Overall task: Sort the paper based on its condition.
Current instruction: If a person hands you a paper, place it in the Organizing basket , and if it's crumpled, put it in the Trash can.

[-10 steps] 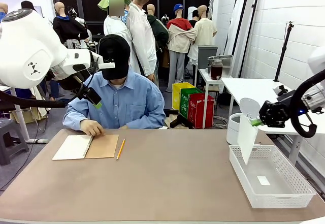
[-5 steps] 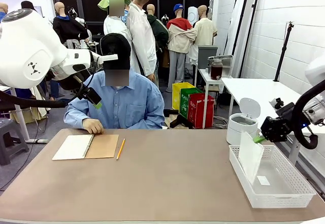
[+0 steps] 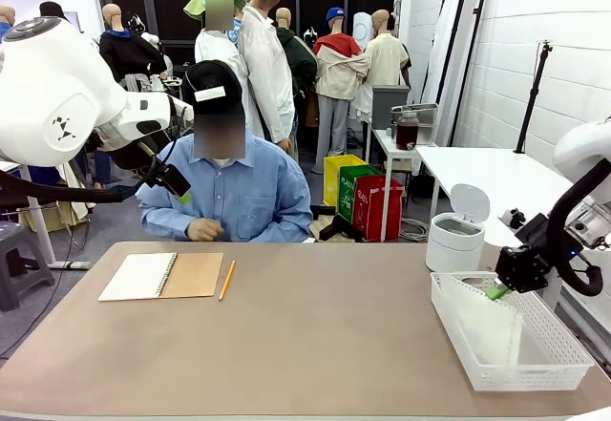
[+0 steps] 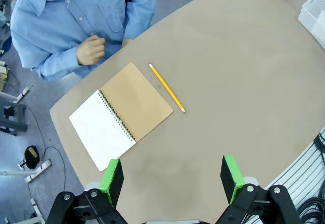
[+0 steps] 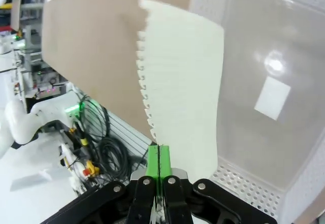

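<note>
Sheet of paper point(image 3: 482, 321) inside the white basket point(image 3: 563, 368): its outline blurs against the basket floor from the front. Right gripper point(image 5: 159, 155): body cut off by the lower edge. Small scrap point(image 5: 272, 98) on the basket floor: too blurred to read.

no legible text, seemingly, anywhere

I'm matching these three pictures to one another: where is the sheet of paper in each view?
Front view: the sheet of paper lies low in the white basket, lower right, pinched by the right gripper.
Left wrist view: not in it.
Right wrist view: centre, rising from the shut green pads.
Shared landmark: the white basket.
</note>
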